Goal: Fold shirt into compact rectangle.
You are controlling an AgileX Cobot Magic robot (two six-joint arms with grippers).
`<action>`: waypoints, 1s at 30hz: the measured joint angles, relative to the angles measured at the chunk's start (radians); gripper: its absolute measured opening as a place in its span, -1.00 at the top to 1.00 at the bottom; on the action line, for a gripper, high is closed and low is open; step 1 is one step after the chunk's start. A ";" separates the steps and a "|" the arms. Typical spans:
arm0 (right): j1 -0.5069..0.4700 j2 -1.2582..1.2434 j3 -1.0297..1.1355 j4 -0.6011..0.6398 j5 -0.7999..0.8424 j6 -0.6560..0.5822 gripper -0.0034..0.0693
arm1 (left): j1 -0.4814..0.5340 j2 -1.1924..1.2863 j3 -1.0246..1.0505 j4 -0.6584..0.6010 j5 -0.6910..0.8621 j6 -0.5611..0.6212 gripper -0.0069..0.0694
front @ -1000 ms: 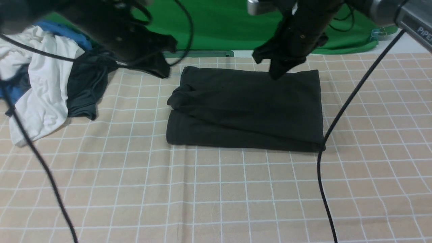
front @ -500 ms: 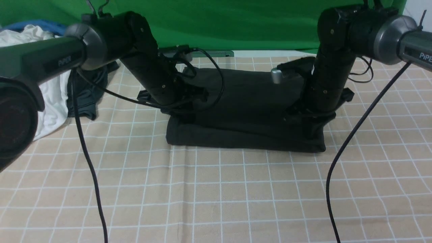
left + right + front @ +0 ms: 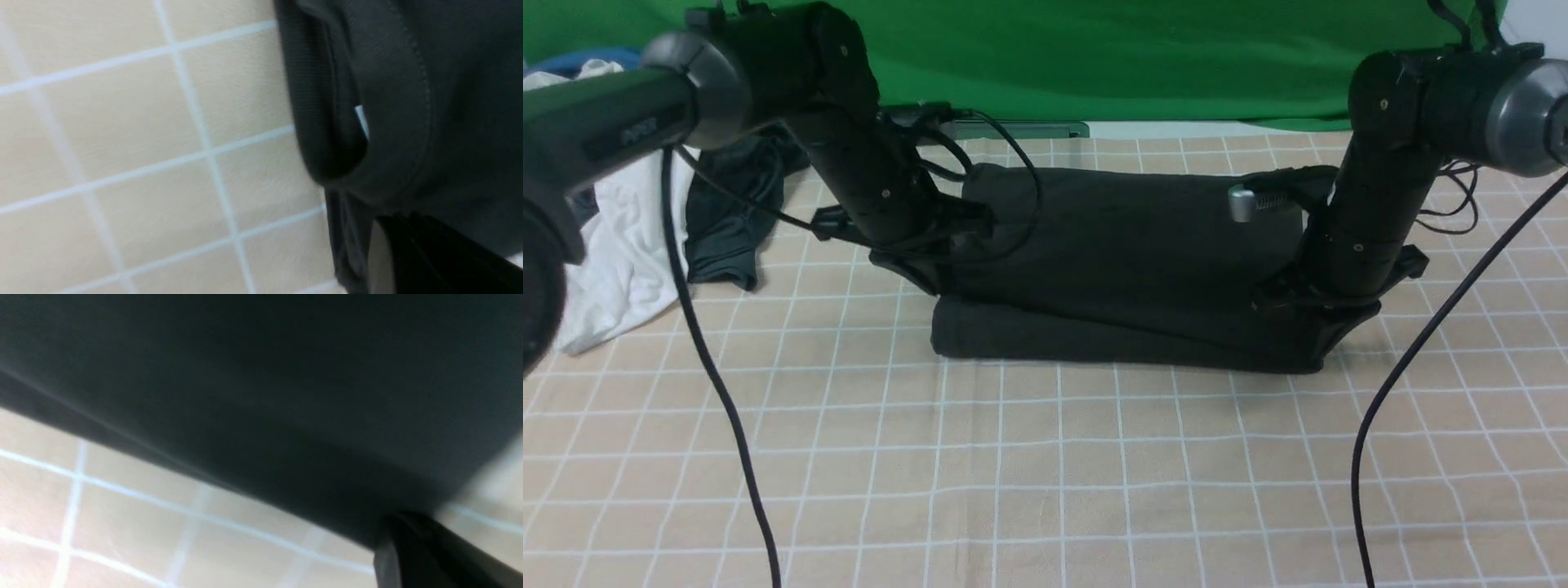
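shirt [image 3: 1111, 245] lies long side left to right; left gripper [image 3: 927, 278] shut but empty at its left end; right gripper [image 3: 1319, 331] likewise on its right end.

The lower half of the frame is open checked tablecloth [image 3: 1045, 474], crossed only by a dangling cable at left [image 3: 712, 371] and another at right [image 3: 1357, 474]. Mid-frame, the folded shirt [image 3: 1127, 245], left arm [image 3: 866, 180] and right arm [image 3: 1364, 229] block passage. A clothes heap [image 3: 621, 220] fills the upper left.
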 joint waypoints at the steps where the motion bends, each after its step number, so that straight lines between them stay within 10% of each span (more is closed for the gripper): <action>1: -0.004 -0.011 0.000 -0.006 0.004 -0.004 0.80 | 0.003 -0.009 0.000 0.001 0.002 -0.003 0.77; 13: -0.036 -0.114 0.000 -0.018 0.037 -0.055 0.75 | -0.023 -0.059 0.000 0.023 0.087 -0.013 0.60; 24: -0.036 -0.114 0.000 -0.001 -0.007 -0.062 0.58 | -0.044 0.094 0.000 0.021 0.044 -0.010 -0.75; 30: -0.036 -0.114 0.000 -0.001 -0.026 -0.062 0.22 | -0.044 0.124 -0.001 -0.054 0.058 0.039 -0.43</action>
